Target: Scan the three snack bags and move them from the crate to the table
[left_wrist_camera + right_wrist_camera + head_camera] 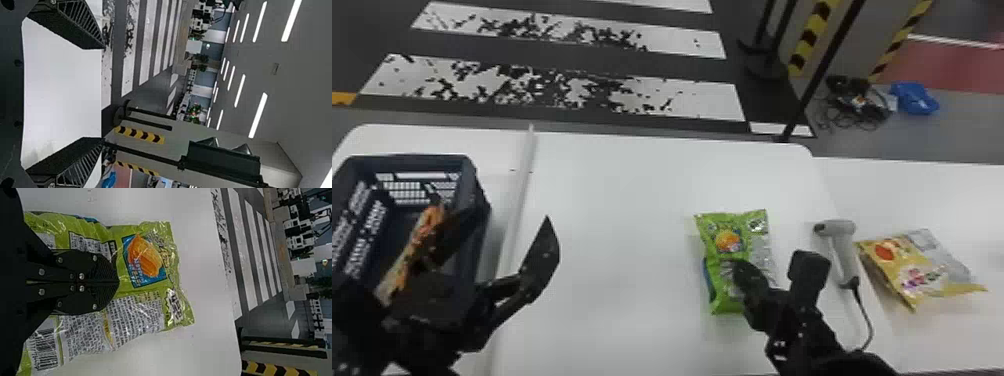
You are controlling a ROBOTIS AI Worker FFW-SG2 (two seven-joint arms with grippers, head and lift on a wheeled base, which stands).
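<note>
My left gripper (pixel 509 216) stands open by the right wall of the dark blue crate (pixel 409 161); in the left wrist view the left gripper (pixel 102 94) has its fingers wide apart and nothing between them. An orange snack bag (pixel 409 250) leans inside the crate, partly behind the left arm. On the white table lies a green snack bag (pixel 724 235). My right gripper (pixel 739 267) is shut over it; in the right wrist view the right gripper (pixel 118 282) covers part of the green bag (pixel 133 309), whose barcode faces up. A yellow snack bag (pixel 897 265) lies farther right.
A grey handheld scanner (pixel 843 250) with a cable lies between the green and yellow bags. A pale raised strip (pixel 519 185) runs along the table between crate and green bag. Beyond the table's far edge stands a dark pole (pixel 814 85).
</note>
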